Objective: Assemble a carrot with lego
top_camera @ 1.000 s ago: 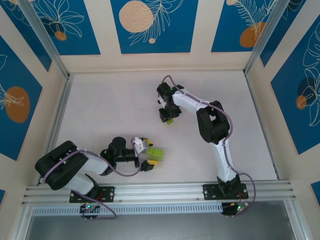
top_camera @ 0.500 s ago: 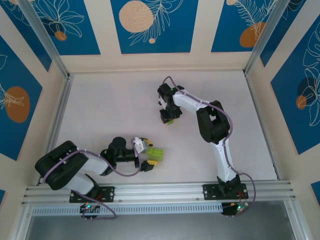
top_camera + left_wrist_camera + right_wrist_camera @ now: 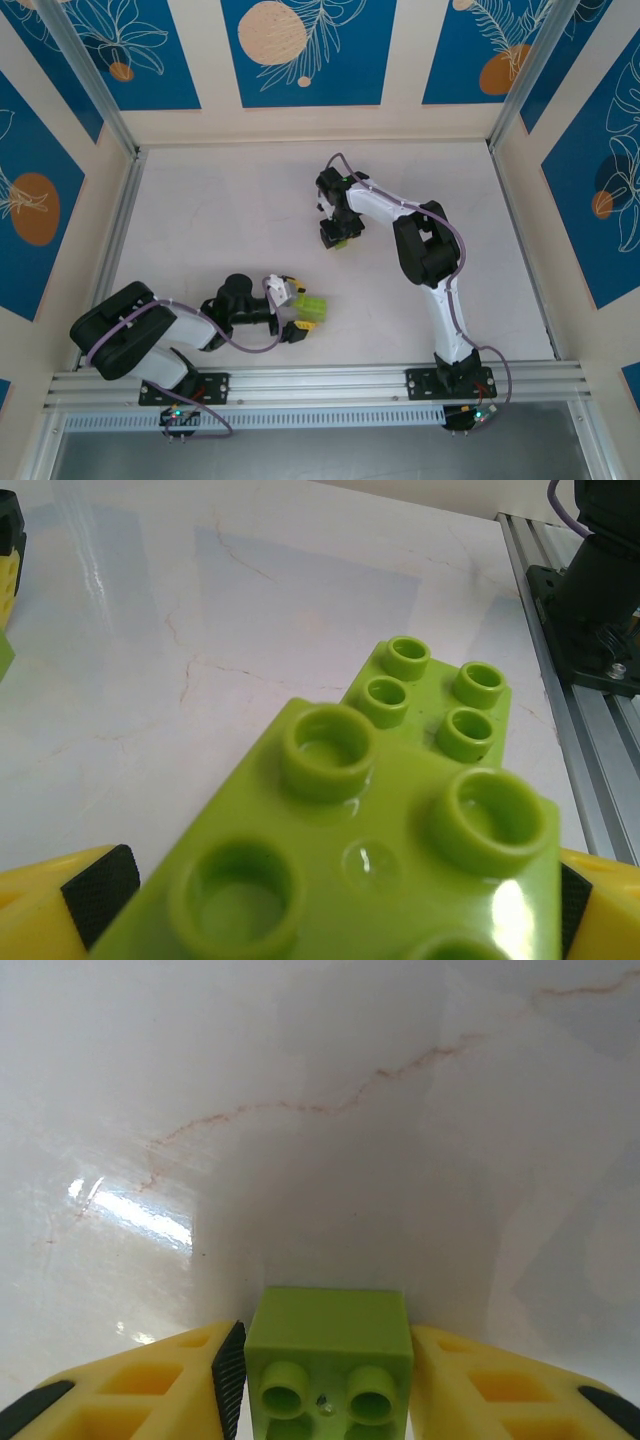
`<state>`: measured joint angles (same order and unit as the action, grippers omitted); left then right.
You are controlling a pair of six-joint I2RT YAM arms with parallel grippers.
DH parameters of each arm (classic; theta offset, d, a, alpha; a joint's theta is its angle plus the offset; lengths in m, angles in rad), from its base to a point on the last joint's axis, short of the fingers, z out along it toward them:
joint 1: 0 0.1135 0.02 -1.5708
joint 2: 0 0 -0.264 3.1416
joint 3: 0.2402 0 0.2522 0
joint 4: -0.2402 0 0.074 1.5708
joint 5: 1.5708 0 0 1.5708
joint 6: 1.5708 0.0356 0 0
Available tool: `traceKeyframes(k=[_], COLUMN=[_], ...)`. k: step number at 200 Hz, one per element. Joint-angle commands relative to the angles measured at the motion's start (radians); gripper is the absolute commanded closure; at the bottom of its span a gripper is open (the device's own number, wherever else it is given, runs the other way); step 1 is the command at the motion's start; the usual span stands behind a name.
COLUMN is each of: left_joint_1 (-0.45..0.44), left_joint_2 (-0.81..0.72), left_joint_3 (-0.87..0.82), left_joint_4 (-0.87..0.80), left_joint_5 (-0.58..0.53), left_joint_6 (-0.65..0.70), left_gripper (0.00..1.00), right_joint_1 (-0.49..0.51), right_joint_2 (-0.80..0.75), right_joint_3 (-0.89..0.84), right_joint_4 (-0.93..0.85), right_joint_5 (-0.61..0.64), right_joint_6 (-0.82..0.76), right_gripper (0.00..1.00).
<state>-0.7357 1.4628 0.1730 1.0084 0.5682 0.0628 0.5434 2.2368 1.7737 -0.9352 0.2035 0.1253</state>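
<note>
At the table's (image 3: 220, 210) near edge, the left gripper (image 3: 298, 312) stood open around a stepped lime-green brick stack (image 3: 400, 810). Mid-table, the right gripper (image 3: 337, 233) pinched a small lime-green brick (image 3: 328, 1345). Joining them seemed the step in hand, calling for aligned studs.

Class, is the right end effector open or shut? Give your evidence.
Shut on a lime-green brick: in the right wrist view the right end effector has a finger against each side of the brick, no gap visible.

Blue floral walls (image 3: 300, 50), white marbled table (image 3: 230, 220)
</note>
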Motion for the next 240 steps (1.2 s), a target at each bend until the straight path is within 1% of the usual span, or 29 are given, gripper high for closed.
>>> traceKeyframes(k=[1,117,152,180,216,240], left_joint_1=[-0.009,-0.009,-0.009,-0.008,-0.009,-0.009], left_joint_2=[0.007,0.012,0.011,0.012,0.011,0.012], left_joint_3=[0.020,0.025,0.026,0.026,0.027,0.026], left_joint_4=[-0.001,-0.010,-0.010,-0.011,-0.010,-0.012], left_joint_5=[0.000,-0.003,-0.003,-0.003,-0.004,-0.005], left_joint_6=[0.019,0.020,0.020,0.021,0.020,0.020], left_gripper=[0.01,0.01,0.01,0.01,0.01,0.01], right_joint_1=[-0.009,-0.023,-0.024,-0.023,-0.023,-0.022], right_joint_2=[-0.041,-0.062,-0.061,-0.057,-0.046,-0.046], right_joint_3=[-0.017,-0.021,-0.026,-0.028,-0.024,-0.026], right_joint_4=[-0.020,-0.014,-0.011,-0.011,-0.011,-0.011], right_joint_5=[-0.042,-0.059,-0.066,-0.074,-0.077,-0.078], right_joint_6=[-0.004,0.000,0.001,0.002,0.004,0.005], right_gripper=[0.54,0.53,0.58,0.55,0.55,0.59])
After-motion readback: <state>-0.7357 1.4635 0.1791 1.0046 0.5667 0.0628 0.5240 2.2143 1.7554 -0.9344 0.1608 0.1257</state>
